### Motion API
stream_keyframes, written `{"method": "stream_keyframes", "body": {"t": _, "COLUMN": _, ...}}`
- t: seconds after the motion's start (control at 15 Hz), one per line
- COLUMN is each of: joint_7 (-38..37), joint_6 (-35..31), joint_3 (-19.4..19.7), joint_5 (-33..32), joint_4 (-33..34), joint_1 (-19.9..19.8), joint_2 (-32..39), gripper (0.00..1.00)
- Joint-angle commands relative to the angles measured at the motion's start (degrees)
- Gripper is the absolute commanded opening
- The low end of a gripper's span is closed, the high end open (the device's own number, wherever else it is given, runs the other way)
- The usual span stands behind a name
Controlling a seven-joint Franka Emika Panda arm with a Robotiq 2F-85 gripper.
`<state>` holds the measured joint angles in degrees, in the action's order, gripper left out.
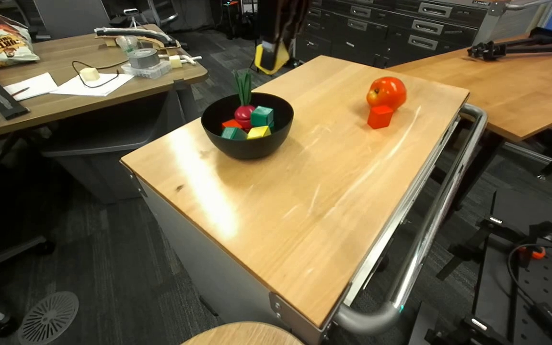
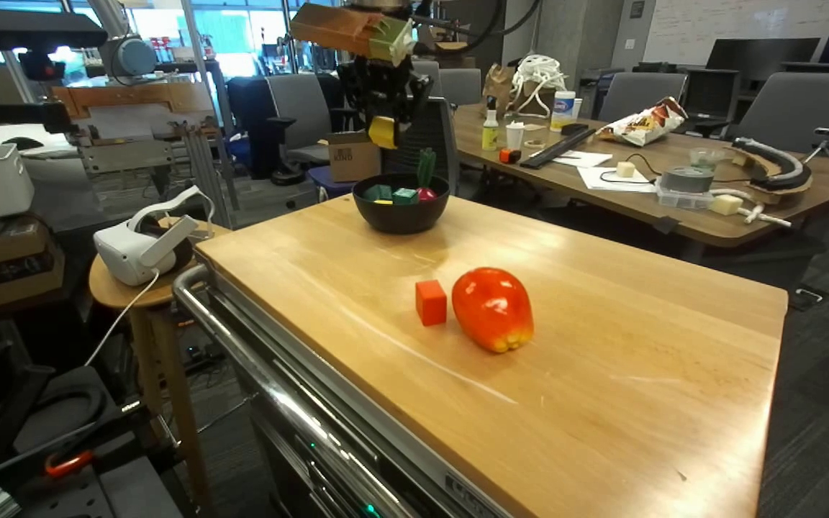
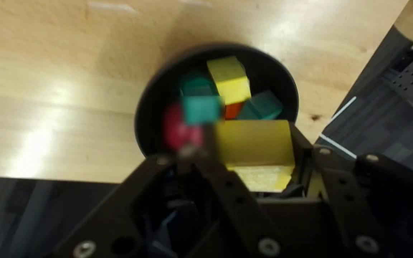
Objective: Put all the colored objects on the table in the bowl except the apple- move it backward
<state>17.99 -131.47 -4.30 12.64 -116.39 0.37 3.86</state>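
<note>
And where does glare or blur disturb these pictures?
In an exterior view, white glare streaks the light wooden tabletop near the round matte black bowl; in an exterior view, highlights dot the glossy red-orange toy fruit; in the wrist view, the dark-red toy fruit and a green block beside it look blurred.

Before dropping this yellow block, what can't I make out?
Red block in the bowl: wrist view, partly hidden by held yellow block.
Dark-red fruit: wrist view, blurred.
Bowl floor: both exterior views, behind its near wall.
Apple, lower edge: an exterior view, behind loose red block.
Hand, upper part: an exterior view, cut by top edge.
</note>
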Motion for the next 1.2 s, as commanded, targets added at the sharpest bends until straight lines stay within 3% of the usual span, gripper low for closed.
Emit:
{"method": "stream_keyframes", "body": {"t": 0.0, "joint_7": 0.68, "joint_6": -14.28, "joint_3": -1.2, "joint_5": 1.96, "joint_4": 3.12, "joint_1": 1.96, "joint_2": 7.37, "gripper": 0.21}}
{"method": "stream_keyframes", "body": {"t": 0.13, "joint_7": -1.59, "joint_6": -18.31, "joint_3": -1.32, "joint_5": -0.52, "joint_4": 5.58, "joint_1": 2.24, "joint_2": 12.0, "gripper": 0.21}}
{"method": "stream_keyframes", "body": {"t": 0.33, "joint_7": -4.76, "joint_6": -14.1, "joint_3": -1.47, "joint_5": -0.23, "joint_4": 9.35, "joint_1": 1.18, "joint_2": 17.11, "gripper": 0.21}}
{"method": "stream_keyframes", "body": {"t": 0.4, "joint_7": -5.34, "joint_6": -12.98, "joint_3": -1.51, "joint_5": -0.45, "joint_4": 10.1, "joint_1": 0.91, "joint_2": 17.91, "gripper": 0.51}}
{"method": "stream_keyframes", "body": {"t": 0.47, "joint_7": -6.12, "joint_6": -11.91, "joint_3": -1.35, "joint_5": -0.88, "joint_4": 10.33, "joint_1": 0.74, "joint_2": 17.95, "gripper": 0.72}}
{"method": "stream_keyframes", "body": {"t": 0.67, "joint_7": -9.27, "joint_6": -5.37, "joint_3": -0.01, "joint_5": -3.11, "joint_4": 9.89, "joint_1": 0.74, "joint_2": 13.82, "gripper": 0.95}}
{"method": "stream_keyframes", "body": {"t": 0.73, "joint_7": -9.94, "joint_6": -3.18, "joint_3": 0.32, "joint_5": -3.56, "joint_4": 9.36, "joint_1": 0.58, "joint_2": 11.88, "gripper": 0.99}}
{"method": "stream_keyframes", "body": {"t": 0.93, "joint_7": -18.52, "joint_6": 6.16, "joint_3": 4.22, "joint_5": -10.14, "joint_4": 7.37, "joint_1": 0.94, "joint_2": 5.22, "gripper": 1.0}}
{"method": "stream_keyframes", "body": {"t": 1.13, "joint_7": -21.02, "joint_6": 16.21, "joint_3": 7.71, "joint_5": -13.7, "joint_4": 9.01, "joint_1": -2.11, "joint_2": 3.19, "gripper": 1.0}}
